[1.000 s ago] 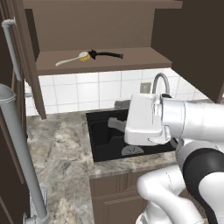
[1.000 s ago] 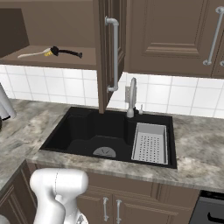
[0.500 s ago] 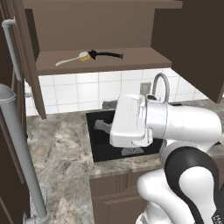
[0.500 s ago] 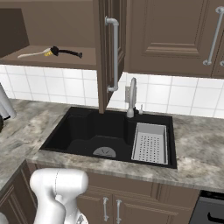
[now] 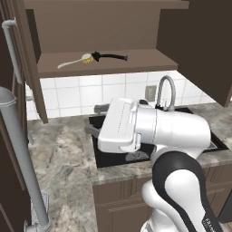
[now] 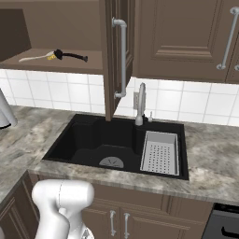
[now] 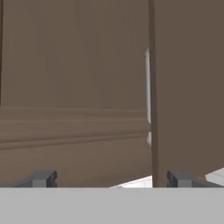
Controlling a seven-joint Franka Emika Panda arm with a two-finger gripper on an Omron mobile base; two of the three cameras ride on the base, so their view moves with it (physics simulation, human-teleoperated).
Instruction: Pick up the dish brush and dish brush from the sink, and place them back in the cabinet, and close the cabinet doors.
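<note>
Both dish brushes lie on the open cabinet's shelf (image 5: 104, 67): the whitish-handled one with a yellow head (image 5: 74, 61) (image 6: 39, 57) on the left, and the black-handled one (image 5: 112, 56) (image 6: 71, 56) to its right, heads meeting. My gripper (image 5: 95, 120) (image 7: 111, 179) hangs over the left part of the black sink (image 5: 113, 158) (image 6: 93, 140), pointing left, open and holding nothing. In the hand view it faces a brown door panel with a silver bar handle (image 7: 148, 87). The cabinet doors (image 6: 113, 51) (image 5: 199, 45) stand open.
A curved grey faucet (image 6: 140, 103) rises behind the sink, and a white drain rack (image 6: 160, 151) sits in its right side. The left door's long bar handle (image 5: 18, 149) stands close on the left over the marble counter (image 5: 59, 154).
The arm has swung left across the sink, carrying the open hand toward the left counter. The brushes on the shelf and the doors have not moved.
</note>
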